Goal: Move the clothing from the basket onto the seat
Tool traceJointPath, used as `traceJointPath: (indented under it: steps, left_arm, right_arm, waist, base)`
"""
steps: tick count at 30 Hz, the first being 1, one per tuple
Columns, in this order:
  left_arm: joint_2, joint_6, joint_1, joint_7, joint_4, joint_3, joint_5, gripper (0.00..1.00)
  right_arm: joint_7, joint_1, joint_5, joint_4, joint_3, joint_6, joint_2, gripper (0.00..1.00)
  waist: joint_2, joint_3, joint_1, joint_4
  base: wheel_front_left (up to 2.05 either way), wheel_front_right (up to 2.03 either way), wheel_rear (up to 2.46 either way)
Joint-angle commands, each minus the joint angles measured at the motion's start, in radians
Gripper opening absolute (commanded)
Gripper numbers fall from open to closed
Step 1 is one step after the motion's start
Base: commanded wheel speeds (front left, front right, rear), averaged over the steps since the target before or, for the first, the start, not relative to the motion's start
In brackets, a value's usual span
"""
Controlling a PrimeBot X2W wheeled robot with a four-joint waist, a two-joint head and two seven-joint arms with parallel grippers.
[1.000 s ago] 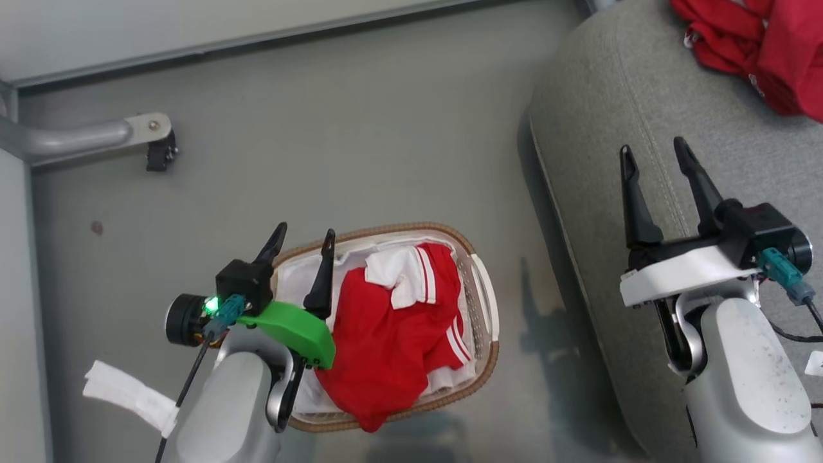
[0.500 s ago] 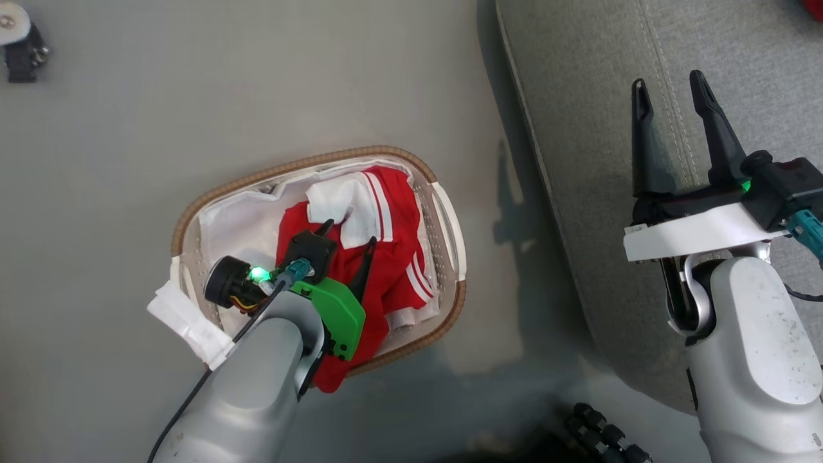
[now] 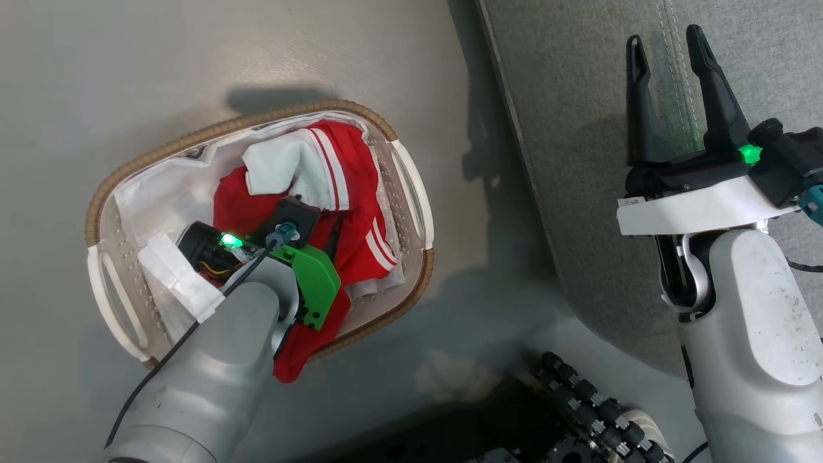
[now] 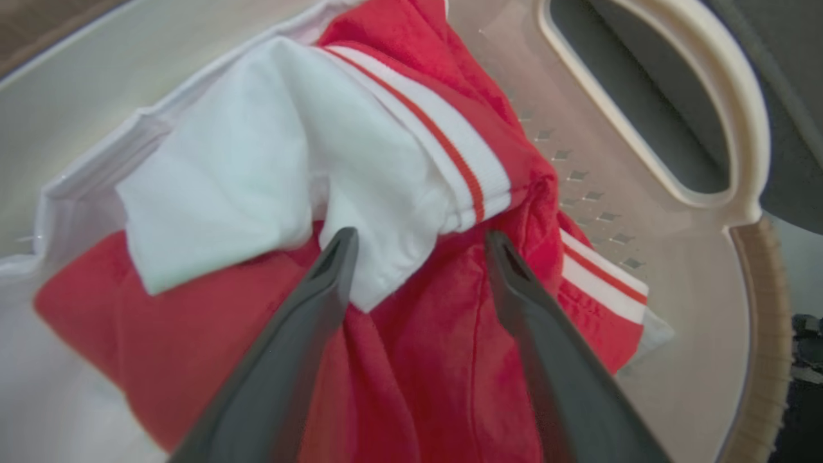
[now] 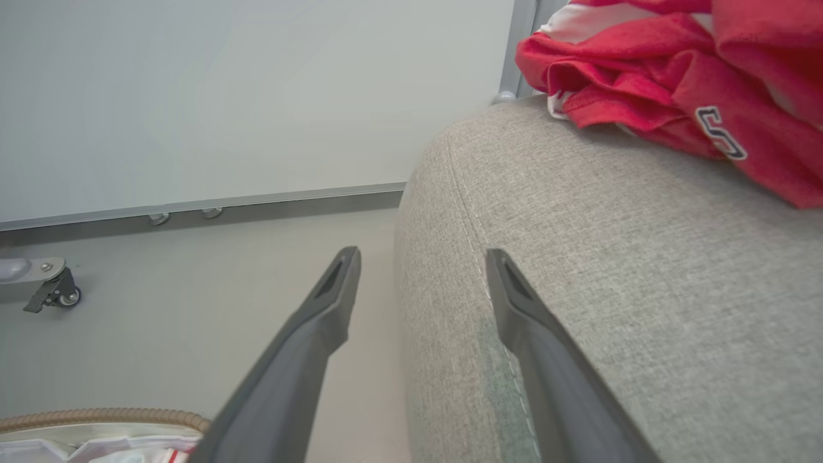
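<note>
Now red clothing [image 3: 350,173] lies heaped in the basket [image 3: 193,138] on the floor, beside the seat [image 3: 578,161]. My left hand [image 4: 421,239], at the basket rim a second ago, is down inside, fingers wide, astride the white-trimmed fold. Right hand [image 3: 664,35] still wide above the seat edge.

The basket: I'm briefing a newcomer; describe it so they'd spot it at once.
On the grey floor, left of the big grey sofa, sits the basket. It is oval white perforated plastic holding red clothing. Its brown woven rim sets it apart.
</note>
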Motion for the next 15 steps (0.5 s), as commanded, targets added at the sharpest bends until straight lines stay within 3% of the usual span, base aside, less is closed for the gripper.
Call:
traceJointPath:
  steps: [1,9,12,13,15]
  left_arm:
    - [0.011,0.014,-0.033,-0.003,0.016,-0.001,0.003,1.00]
    - [0.015,0.062,-0.089,-0.027,0.057,-0.005,0.012,1.00]
    - [0.012,0.060,-0.097,-0.036,0.048,-0.006,0.009,1.00]
    - [0.010,0.057,-0.098,-0.039,0.043,-0.004,0.005,0.92]
    - [0.008,0.056,-0.098,-0.042,0.031,-0.004,0.004,0.13]
  right_arm:
    - [0.000,-0.014,0.013,-0.007,0.004,-0.001,-0.001,1.00]
    - [0.000,-0.024,0.028,-0.021,0.022,-0.001,-0.001,1.00]
    - [0.000,-0.024,0.030,-0.022,0.025,-0.001,-0.001,1.00]
    - [0.000,-0.023,0.029,-0.020,0.025,-0.001,-0.002,1.00]
    - [0.000,-0.020,0.026,-0.016,0.025,-0.001,-0.001,1.00]
  waist:
    - [-0.0001,0.042,-0.0002,-0.033]
    - [-0.0001,0.069,-0.0002,-0.054]
    - [-0.0001,0.070,-0.0002,-0.060]
    - [-0.0001,0.068,-0.0002,-0.060]
    - [-0.0001,0.062,-0.0002,-0.059]
  base:
    - [0.00,0.00,0.00]
    - [0.00,0.00,0.00]
    - [0.00,0.00,0.00]
    - [0.00,0.00,0.00]
    - [0.00,0.00,0.00]
